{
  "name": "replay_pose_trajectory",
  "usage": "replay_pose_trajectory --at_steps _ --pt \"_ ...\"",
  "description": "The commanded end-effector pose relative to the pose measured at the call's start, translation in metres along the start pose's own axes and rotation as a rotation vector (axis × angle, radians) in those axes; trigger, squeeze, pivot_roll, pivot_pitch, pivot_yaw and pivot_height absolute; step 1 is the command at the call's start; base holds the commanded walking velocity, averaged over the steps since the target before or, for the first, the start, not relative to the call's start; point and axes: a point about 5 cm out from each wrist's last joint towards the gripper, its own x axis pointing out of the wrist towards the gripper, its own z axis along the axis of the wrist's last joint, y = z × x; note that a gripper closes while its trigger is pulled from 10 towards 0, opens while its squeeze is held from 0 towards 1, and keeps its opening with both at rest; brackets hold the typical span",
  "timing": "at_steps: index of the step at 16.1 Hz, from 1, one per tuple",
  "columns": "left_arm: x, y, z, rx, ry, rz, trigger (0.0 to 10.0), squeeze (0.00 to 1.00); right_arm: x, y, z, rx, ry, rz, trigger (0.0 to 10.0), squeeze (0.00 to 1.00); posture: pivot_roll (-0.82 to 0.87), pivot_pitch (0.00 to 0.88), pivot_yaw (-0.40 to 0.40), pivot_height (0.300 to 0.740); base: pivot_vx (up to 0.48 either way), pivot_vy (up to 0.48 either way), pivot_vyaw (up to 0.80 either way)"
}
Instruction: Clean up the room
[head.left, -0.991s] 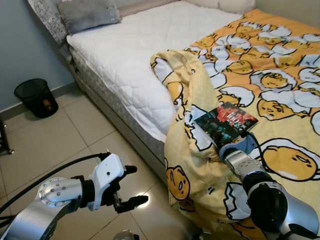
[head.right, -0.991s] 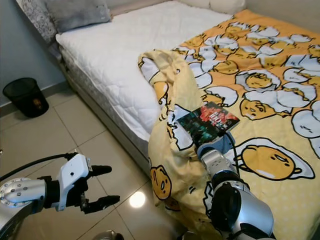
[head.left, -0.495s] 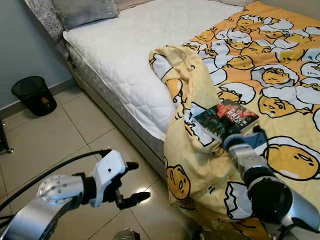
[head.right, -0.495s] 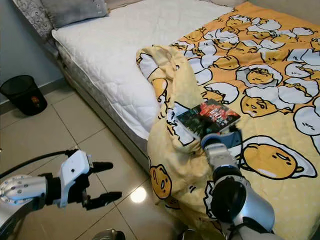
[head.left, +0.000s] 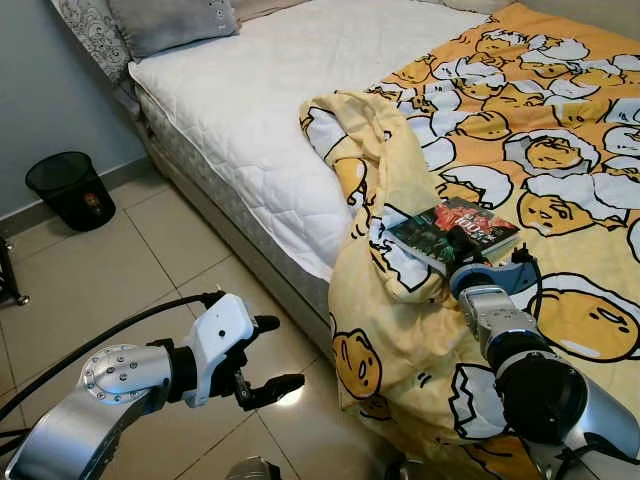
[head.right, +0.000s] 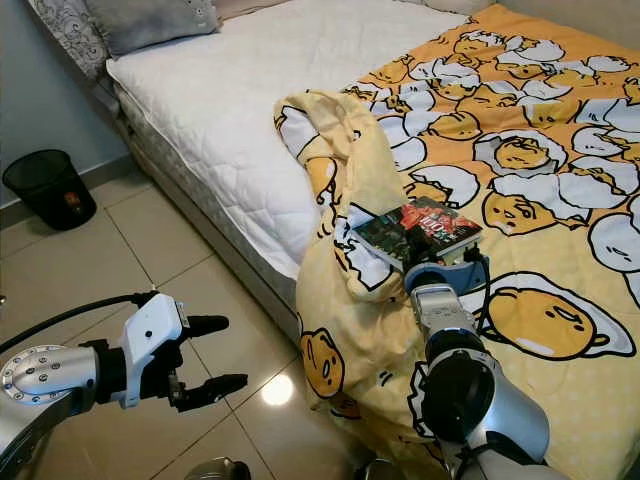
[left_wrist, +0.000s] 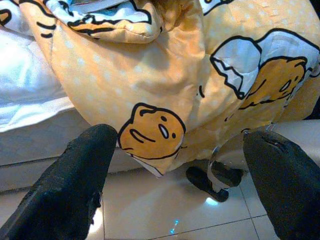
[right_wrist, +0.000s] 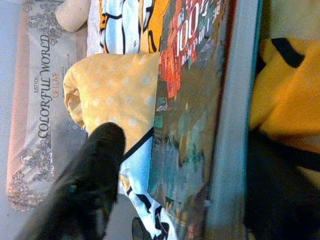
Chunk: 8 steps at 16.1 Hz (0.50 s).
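Observation:
A dark paperback book (head.left: 455, 232) with red lettering lies on the bunched yellow egg-print blanket (head.left: 395, 330) at the bed's edge. My right gripper (head.left: 490, 272) reaches up to the book's near edge. In the right wrist view its black fingers (right_wrist: 95, 170) stand open on either side of the book (right_wrist: 195, 100), with blanket showing between one finger and the cover. My left gripper (head.left: 270, 355) hovers open and holding nothing, high over the tiled floor beside the bed. In the left wrist view it faces the hanging blanket (left_wrist: 150, 90).
The white mattress (head.left: 270, 100) fills the bed's left half, with a grey pillow (head.left: 170, 22) at its head. A black mesh waste bin (head.left: 72, 190) stands on the floor (head.left: 130, 270) by the wall at left. Blanket folds hang down to the floor.
My right gripper has edged forward to the book's near edge. My left gripper has drifted slightly right. The view itself has shifted a little.

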Motion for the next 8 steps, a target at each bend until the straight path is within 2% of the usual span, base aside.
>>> replay_pose_trajectory --at_steps 1,7,8 --pt "0.000 0.001 0.002 0.005 -0.004 0.008 10.0 1.00 0.004 0.014 -0.001 -0.013 0.002 0.042 0.0 0.00 0.12 0.071 0.054 0.740 0.000 0.000 0.00" --pt "0.005 0.001 0.001 0.000 -0.010 0.013 10.0 1.00 0.002 0.004 0.000 -0.083 0.023 -0.027 0.0 0.00 0.10 0.063 0.048 0.740 0.000 0.000 0.00" --pt "0.007 0.001 0.000 0.000 -0.012 0.012 10.0 1.00 0.001 0.001 0.000 -0.120 0.030 -0.047 0.0 0.00 0.09 0.059 0.048 0.740 0.000 0.000 0.00"
